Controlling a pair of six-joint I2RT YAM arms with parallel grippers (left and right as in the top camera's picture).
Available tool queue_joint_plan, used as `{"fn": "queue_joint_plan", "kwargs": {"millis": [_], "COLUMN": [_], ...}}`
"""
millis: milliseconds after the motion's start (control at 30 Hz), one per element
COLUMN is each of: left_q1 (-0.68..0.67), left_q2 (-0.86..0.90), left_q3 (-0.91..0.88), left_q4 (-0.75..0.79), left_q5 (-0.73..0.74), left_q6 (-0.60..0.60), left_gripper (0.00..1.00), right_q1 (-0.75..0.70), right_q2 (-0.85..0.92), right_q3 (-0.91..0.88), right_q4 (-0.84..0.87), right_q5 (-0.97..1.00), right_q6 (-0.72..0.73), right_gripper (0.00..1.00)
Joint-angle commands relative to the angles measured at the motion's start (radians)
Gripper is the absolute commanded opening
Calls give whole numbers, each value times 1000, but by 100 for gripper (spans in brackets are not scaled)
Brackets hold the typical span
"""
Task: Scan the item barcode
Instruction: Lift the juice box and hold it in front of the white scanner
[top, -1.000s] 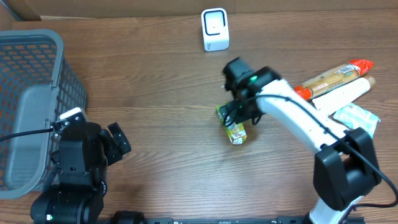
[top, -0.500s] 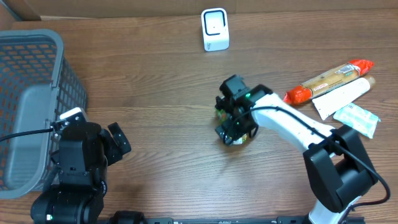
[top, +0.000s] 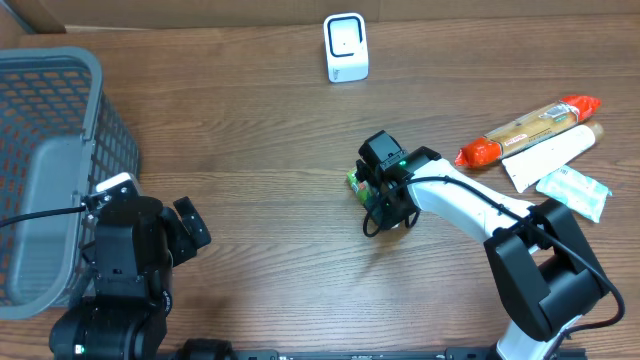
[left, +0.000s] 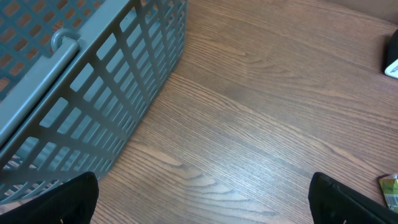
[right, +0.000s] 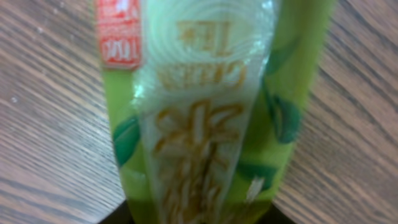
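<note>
Green packet (top: 355, 181), mid-table, under our right gripper (top: 385, 205); we cannot tell whether its jaws pinch it. White scanner (top: 346, 47) at twelve o'clock. Our left gripper (left: 205, 205), jaws spread wide, beside grey basket (top: 60, 80) at nine o'clock

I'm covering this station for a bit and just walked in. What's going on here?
The right gripper is down over a green packet in the middle of the table, with a jaw on either side of it. I cannot tell whether it has a grip on it. The packet is not yet in front of the white scanner at the far edge. The left gripper is open and empty beside the basket.
</note>
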Motion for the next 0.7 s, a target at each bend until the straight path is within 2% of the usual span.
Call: {"fn": "queue_joint_plan", "kwargs": {"millis": [0,100,300,500,667], "left_q1": [3,3,3,3,3], "left_q2": [-2,-2,-2,-2,-1], "left_q3": [0,0,0,0,0], "left_q4": [0,0,0,0,0], "left_q5": [-13,-13,-13,-13,-13], "left_q6": [-10,-10,-10,-10,-10], "left_gripper": [100,99,99,100,100], "right_q1": [-6,-12,-61,-140,-235], "right_q2": [1,1,-1,-1,-1], "right_q3": [11,76,271,448,533], "right_q4": [-4,-46,-197,-315,-348], "right_q5": [-63,-128,-264,-535,-782], "right_q6": [11,10,5,-69,-83], "right_gripper": [24,11,4,4,4]}}
